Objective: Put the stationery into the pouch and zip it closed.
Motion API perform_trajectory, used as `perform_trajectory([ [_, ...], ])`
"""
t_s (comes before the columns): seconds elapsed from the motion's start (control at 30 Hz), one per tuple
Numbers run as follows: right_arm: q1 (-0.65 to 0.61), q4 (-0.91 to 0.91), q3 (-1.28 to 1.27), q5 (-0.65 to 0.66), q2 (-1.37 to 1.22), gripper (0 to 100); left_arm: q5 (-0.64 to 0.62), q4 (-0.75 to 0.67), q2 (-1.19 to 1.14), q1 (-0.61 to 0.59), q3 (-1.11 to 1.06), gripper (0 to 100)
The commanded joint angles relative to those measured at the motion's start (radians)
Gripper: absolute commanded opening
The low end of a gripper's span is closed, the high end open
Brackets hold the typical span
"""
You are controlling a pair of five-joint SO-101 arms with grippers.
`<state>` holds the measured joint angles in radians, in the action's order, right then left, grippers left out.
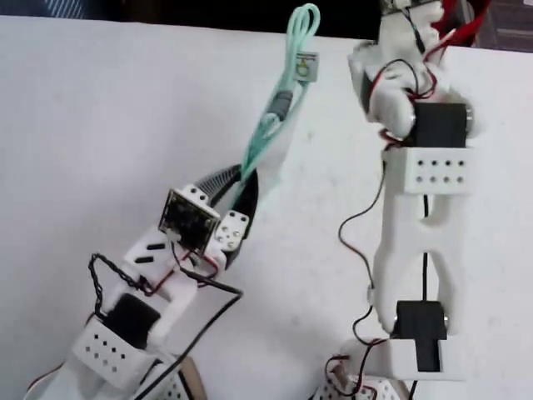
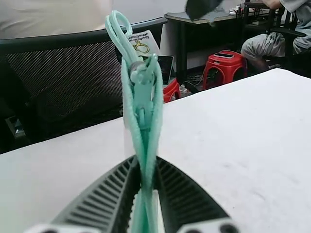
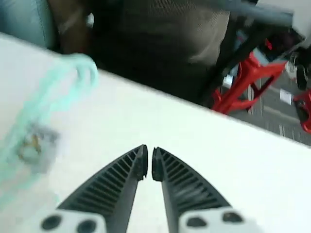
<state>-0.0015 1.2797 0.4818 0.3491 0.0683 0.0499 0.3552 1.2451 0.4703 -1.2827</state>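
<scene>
White table (image 1: pixel 100 125) underneath, black mesh chair (image 2: pixel 58 73) and a red stool (image 2: pixel 223 65) in the room beyond. The pouch (image 2: pixel 142 97) is in the left gripper (image 2: pixel 145 167), whose ribbed black fingers (image 2: pixel 104 196) are clamped tight on its near end! We see it edge-on: a slim thing with mint-green zip tape running up its length and a paler body behind. The metal zip pull (image 2: pixel 141 73) sits high up, near the far end. Beyond that is a doubled mint cord loop (image 2: pixel 116 26) and a small printed tag (image 2: pixel 141 43) beside it. From above, the pouch stretches out from the pincer toward the table's far edge. The right gripper (image 3: pixel 149 162) hangs over bare tabletop. Its tips are drawn together to a thin slit with nothing between them, and the loop is off to one side.
</scene>
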Motion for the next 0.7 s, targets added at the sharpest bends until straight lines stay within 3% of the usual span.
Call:
perform_trajectory([
  [0.0,0.054,0.116,0.046,0.034,0.03,12.2,0.009,0.012,-0.016,-0.005,-0.017,2],
  [0.07,0.027,0.179,0.081,0.051,0.071,20.0,0.009,0.012,-0.016,-0.004,-0.017,2],
  [0.13,-0.065,0.254,0.117,0.153,0.136,24.7,0.009,0.012,-0.016,-0.002,-0.017,2],
  [0.27,-0.343,0.384,0.123,0.422,0.289,20.4,0.009,0.012,-0.016,-0.007,-0.017,2],
  [0.37,-0.484,0.426,0.094,0.512,0.363,13.3,0.009,0.012,-0.016,-0.008,-0.018,2],
  [0.47,-0.524,0.426,0.017,0.551,0.383,10.8,0.009,0.012,-0.016,-0.008,-0.018,2],
  [0.67,-0.527,0.303,-0.127,0.565,0.383,15.9,0.009,0.012,-0.016,-0.008,-0.018,2],
])
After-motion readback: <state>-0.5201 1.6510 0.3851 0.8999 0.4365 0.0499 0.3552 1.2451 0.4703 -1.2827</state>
